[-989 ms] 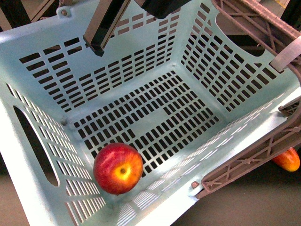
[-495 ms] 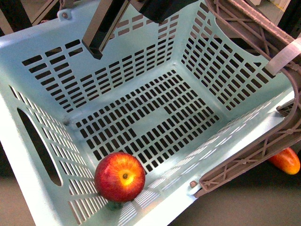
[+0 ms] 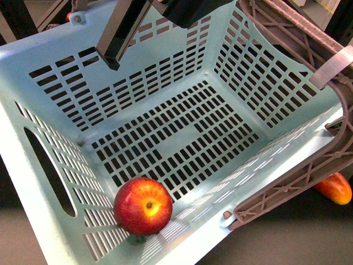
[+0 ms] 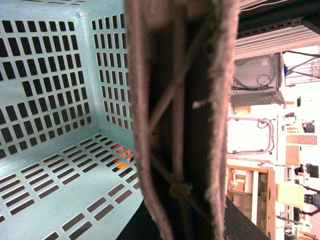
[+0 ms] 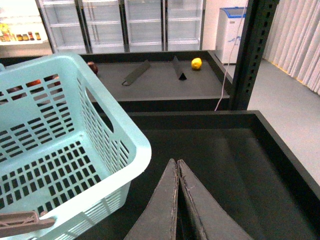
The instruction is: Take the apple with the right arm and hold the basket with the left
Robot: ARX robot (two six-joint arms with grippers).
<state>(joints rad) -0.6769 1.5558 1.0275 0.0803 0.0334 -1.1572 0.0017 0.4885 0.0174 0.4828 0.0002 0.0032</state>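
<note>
Round glossy red apple (image 3: pixel 143 206) lies in the near corner of the pale mint-blue plastic basket (image 3: pixel 33 55). Right gripper (image 5: pixel 177 162), fingers together and empty, is outside it. Left gripper grips the brown lattice handle (image 4: pixel 182 120). Picking seems done; next, steady the basket.

The basket (image 3: pixel 11 143) gapes open above. The apple (image 3: pixel 143 206) sits at seven o'clock, a dark arm part (image 3: pixel 118 36) overhangs eleven, and the handle (image 3: pixel 292 179) bars four.
</note>
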